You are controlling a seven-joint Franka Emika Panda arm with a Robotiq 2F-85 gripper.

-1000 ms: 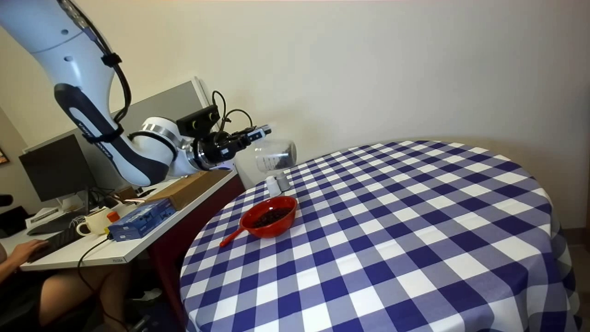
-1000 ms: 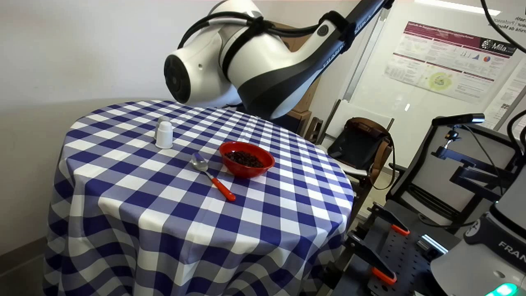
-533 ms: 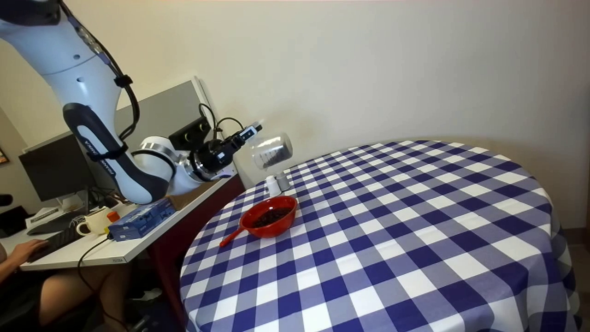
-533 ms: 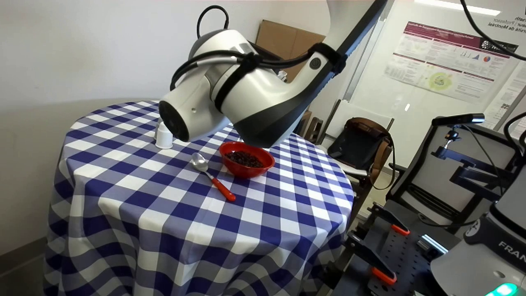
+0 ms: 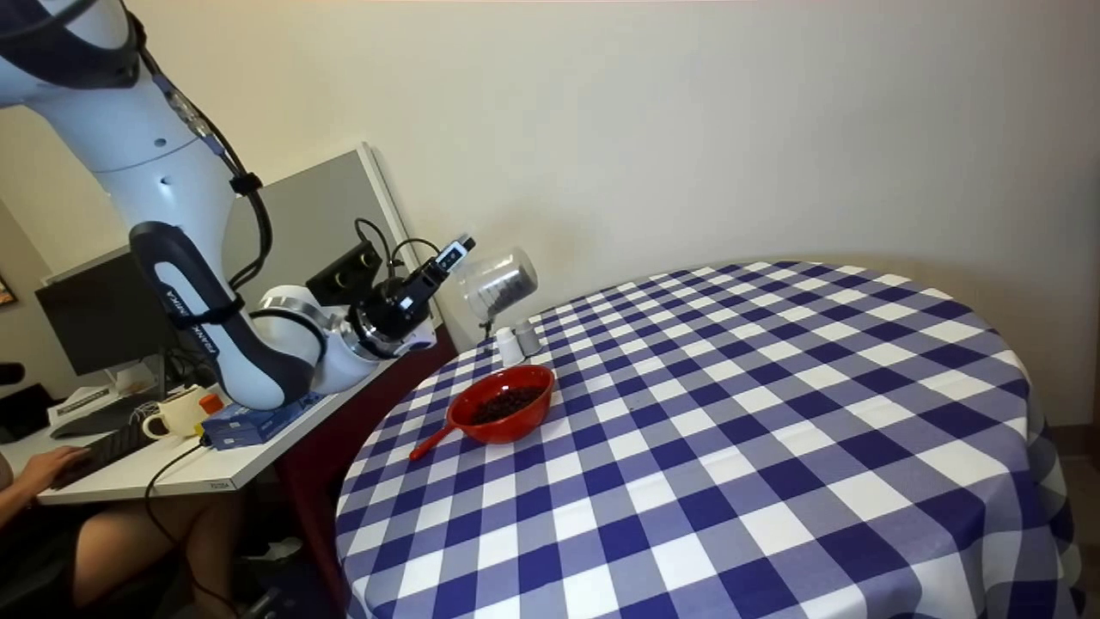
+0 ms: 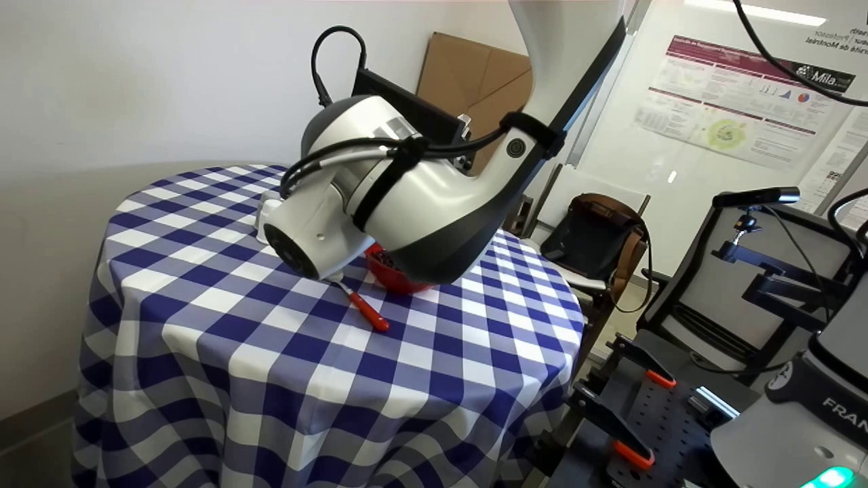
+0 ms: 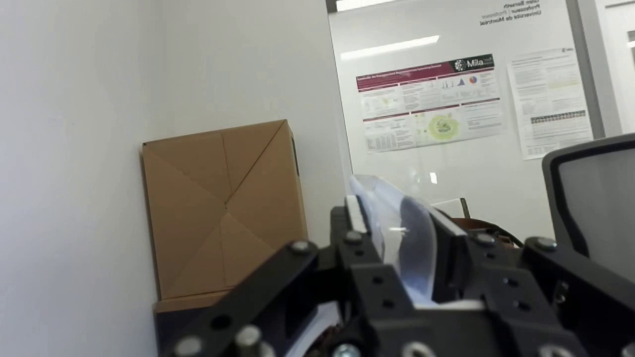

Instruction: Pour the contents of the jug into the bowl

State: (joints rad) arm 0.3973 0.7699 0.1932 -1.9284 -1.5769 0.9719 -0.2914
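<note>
Leftmost in an exterior view, a flat black monitor [image 5: 103, 314] stands on a white desk [image 5: 185, 473]; at its 5 o'clock is a cream mug [image 5: 180, 417] with a looped handle, and at the mug's 3 o'clock a blue printed box [image 5: 249, 427], partly behind my white-and-black arm [image 5: 193, 292].

Next, on the round tabletop [image 5: 730, 413] draped in blue-and-white checked cloth [image 5: 644, 533], a spoon [image 5: 432, 441] with a slim red handle lies at 8 o'clock from the shallow, round, glossy red bowl [image 5: 518, 430].

Then come my black fingers [image 7: 357, 253]: they are closed in on the small, clear, see-through jug [image 5: 497, 282], parted only by the bit of it between them; which bit, I can't tell. The jug is off the tabletop at the bowl's 12 o'clock, tipped, one end up towards 2 o'clock and the other dipped towards 8. Dark contents [image 5: 516, 284] lie along its lower side, and a short dark streak [image 5: 487, 327] shows just under the dipped end; whether that lines up with the bowl I can't tell. The bowl sits upright with small dark pieces [image 5: 507, 404] inside. A touch further right, between 12 and 1 o'clock from the bowl, two small pale shakers [image 5: 510, 348] stand side by side.

In an exterior view, the shakers [image 6: 263, 218] are at 10 o'clock from the bowl [image 6: 395, 279], the spoon's handle at 7, and my arm hides the bowl's upper right part.
</note>
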